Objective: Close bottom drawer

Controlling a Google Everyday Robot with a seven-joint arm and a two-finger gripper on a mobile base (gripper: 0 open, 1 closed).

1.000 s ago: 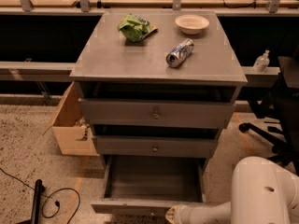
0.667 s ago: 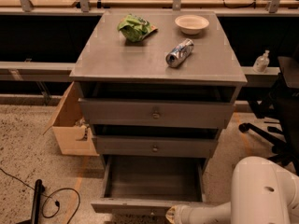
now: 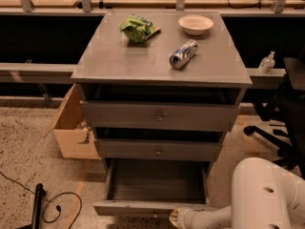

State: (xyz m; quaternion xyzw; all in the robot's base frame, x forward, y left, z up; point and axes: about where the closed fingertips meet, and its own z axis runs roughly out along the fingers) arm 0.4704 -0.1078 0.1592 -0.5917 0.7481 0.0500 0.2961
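At the bottom edge of the view the gripper sits at the end of a pale arm that reaches in from the robot's white body on the right. Whether it is clenched or released cannot be told, and it grasps nothing that shows.

Just above and beside it is the front panel of the bottom drawer, the gripper close to the panel's right part; whether they touch I cannot tell. The drawer stands pulled well out of the grey cabinet — a wide shallow tray with its floor exposed.

Left of the gripper, on the speckled floor, lie a black cable and a dark bar.

Farther off, above the tray, are the middle drawer and the top drawer, each with a brass knob, both a little ajar. A cardboard box stands against the cabinet's left side, and an office chair beyond the robot's body.

Farthest — on the cabinet top — lie a crushed can on its side, a green packet and a pale bowl.
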